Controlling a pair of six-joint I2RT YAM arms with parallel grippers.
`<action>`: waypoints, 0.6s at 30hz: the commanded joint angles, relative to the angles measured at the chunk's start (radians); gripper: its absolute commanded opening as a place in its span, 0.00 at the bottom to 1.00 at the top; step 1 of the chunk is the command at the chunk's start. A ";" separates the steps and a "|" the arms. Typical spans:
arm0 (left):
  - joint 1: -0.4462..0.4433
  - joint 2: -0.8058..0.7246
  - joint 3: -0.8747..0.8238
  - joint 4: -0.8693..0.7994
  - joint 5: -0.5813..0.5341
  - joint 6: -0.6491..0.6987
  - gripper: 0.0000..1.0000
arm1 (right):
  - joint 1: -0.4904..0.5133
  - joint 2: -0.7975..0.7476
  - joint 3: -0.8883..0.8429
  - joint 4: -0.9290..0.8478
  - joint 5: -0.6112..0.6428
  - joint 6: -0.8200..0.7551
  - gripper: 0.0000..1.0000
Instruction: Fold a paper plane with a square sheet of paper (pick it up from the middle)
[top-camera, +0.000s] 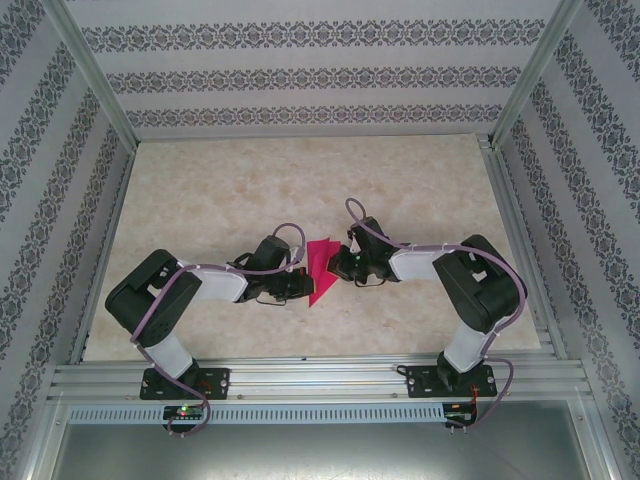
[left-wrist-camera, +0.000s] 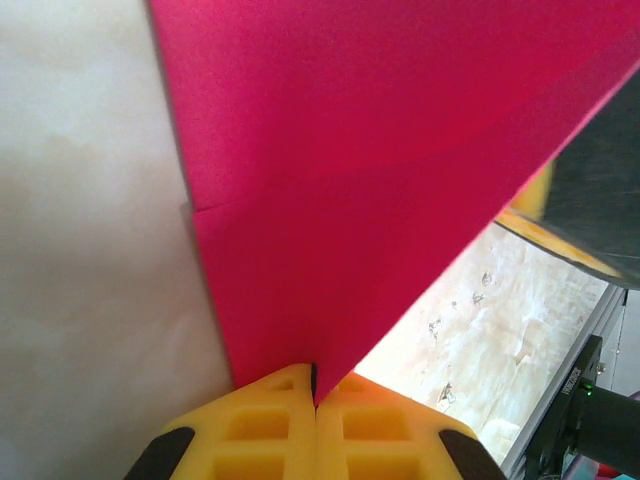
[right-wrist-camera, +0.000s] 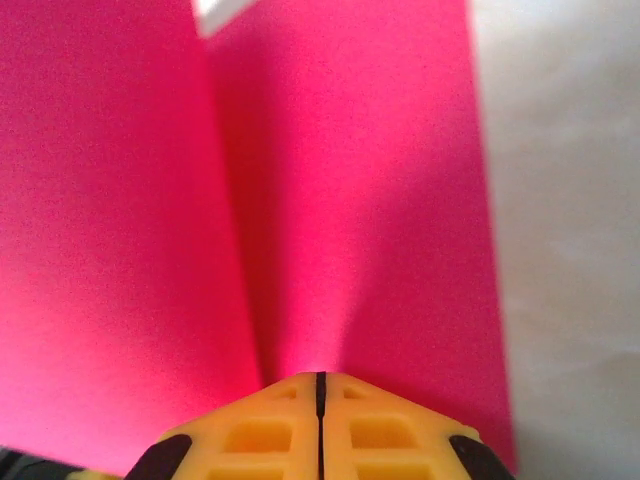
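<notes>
The pink paper (top-camera: 322, 268) is folded into a narrow pointed shape and lies on the table between both arms, its sharp tip toward the near edge. My left gripper (top-camera: 303, 282) is shut on its lower left edge; in the left wrist view a corner of the paper (left-wrist-camera: 350, 180) runs down between the closed yellow fingertips of the left gripper (left-wrist-camera: 315, 375). My right gripper (top-camera: 341, 263) meets the paper's right side. In the right wrist view the right gripper (right-wrist-camera: 321, 378) is shut with the paper (right-wrist-camera: 350, 200) pinched at its tips, and a crease runs up the left.
The beige marbled table (top-camera: 200, 200) stretches around and behind the arms. Aluminium rails (top-camera: 320, 380) run along the near edge, and patterned walls close in the back and both sides. Part of the right arm's gripper body (left-wrist-camera: 590, 200) shows at the right in the left wrist view.
</notes>
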 joint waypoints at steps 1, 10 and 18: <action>0.017 -0.001 0.005 -0.064 -0.028 -0.004 0.04 | -0.003 0.018 0.009 -0.037 0.034 0.005 0.08; 0.022 -0.007 0.027 -0.122 -0.010 0.005 0.04 | 0.032 -0.050 -0.053 -0.081 0.113 0.037 0.08; 0.032 0.037 0.061 -0.130 0.070 0.029 0.04 | 0.027 -0.055 -0.015 -0.085 0.076 -0.011 0.11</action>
